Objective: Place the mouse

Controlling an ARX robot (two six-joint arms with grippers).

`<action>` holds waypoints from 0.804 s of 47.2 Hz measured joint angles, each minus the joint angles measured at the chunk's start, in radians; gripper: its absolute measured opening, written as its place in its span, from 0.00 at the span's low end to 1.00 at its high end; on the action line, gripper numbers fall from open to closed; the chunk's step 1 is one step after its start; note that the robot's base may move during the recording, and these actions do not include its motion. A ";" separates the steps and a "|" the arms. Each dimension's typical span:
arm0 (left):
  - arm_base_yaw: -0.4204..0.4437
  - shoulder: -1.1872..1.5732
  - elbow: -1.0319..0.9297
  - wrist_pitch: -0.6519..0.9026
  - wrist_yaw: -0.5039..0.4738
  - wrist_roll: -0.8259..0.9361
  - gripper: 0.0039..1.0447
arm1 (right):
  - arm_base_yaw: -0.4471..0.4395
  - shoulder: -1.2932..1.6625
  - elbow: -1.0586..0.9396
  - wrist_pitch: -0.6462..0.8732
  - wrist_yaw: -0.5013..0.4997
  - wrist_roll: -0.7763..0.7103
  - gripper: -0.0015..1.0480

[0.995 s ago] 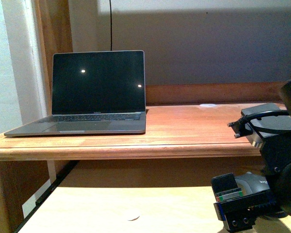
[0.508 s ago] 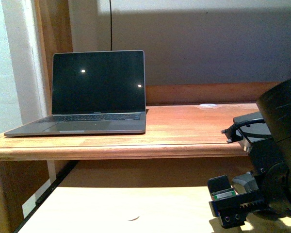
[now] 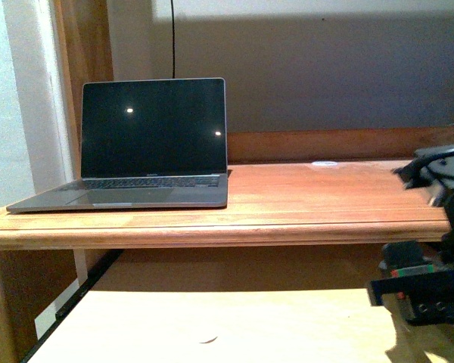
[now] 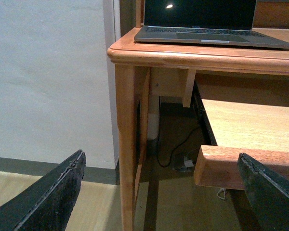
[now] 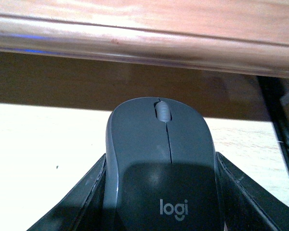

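Observation:
The mouse (image 5: 161, 159), dark grey with a scroll wheel and a "logi" mark, fills the right wrist view. My right gripper (image 5: 161, 166) is shut on it, a black finger (image 5: 86, 204) pressing each flank. It hangs just above the pale lower shelf (image 5: 43, 144), under the desk's front edge (image 5: 144, 36). In the front view the right gripper (image 3: 418, 291) sits at the lower right and the mouse is hidden behind it. My left gripper (image 4: 159, 192) is open with nothing in it, low beside the desk's left leg (image 4: 125, 144).
An open grey laptop (image 3: 151, 144) stands on the left of the wooden desk top (image 3: 303, 200). A small flat white disc (image 3: 324, 163) lies at the back. The pull-out shelf (image 3: 212, 325) runs below. Cables (image 4: 176, 154) hang under the desk.
In the front view my right arm has moved right and slightly up. The mouse, visible in the gripper a second ago, is now hidden there.

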 joint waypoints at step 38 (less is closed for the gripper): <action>0.000 0.000 0.000 0.000 0.000 0.000 0.93 | 0.130 0.367 0.798 -0.283 0.152 0.026 0.53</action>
